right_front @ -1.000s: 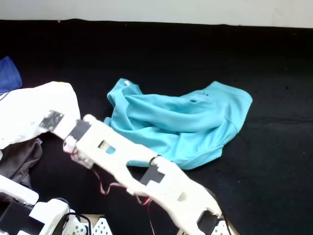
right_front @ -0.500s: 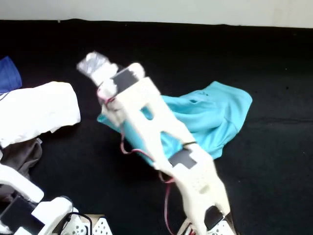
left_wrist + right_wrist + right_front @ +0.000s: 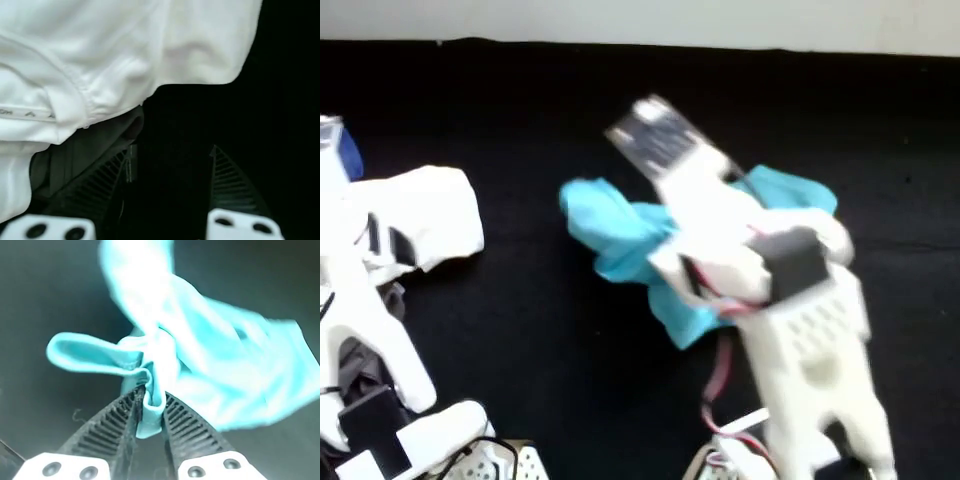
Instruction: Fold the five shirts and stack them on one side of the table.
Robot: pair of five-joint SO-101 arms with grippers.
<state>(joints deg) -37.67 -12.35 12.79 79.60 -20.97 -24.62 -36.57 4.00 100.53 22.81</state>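
Shirts are lying just ahead of the left gripper (image 3: 172,150), a white shirt (image 3: 100,50) over a dark shirt (image 3: 75,150); its jaws are standing apart. The right gripper (image 3: 154,392) is clamping a fold of the turquoise shirt (image 3: 210,365), bunched just beyond its tips.

The high view looks steeply down over the black cloth-covered table (image 3: 520,330) from the arms' side, with the white arm bases (image 3: 430,440) at 6 o'clock and a pale wall strip (image 3: 720,20) at 12. The left wrist view sits very close over the white fabric shirt (image 3: 100,50), which the high view has at 9 o'clock (image 3: 430,215). The right wrist view looks along the right gripper (image 3: 153,392), close on the crumpled turquoise shirt (image 3: 210,370), which lies central in the high view (image 3: 620,225).
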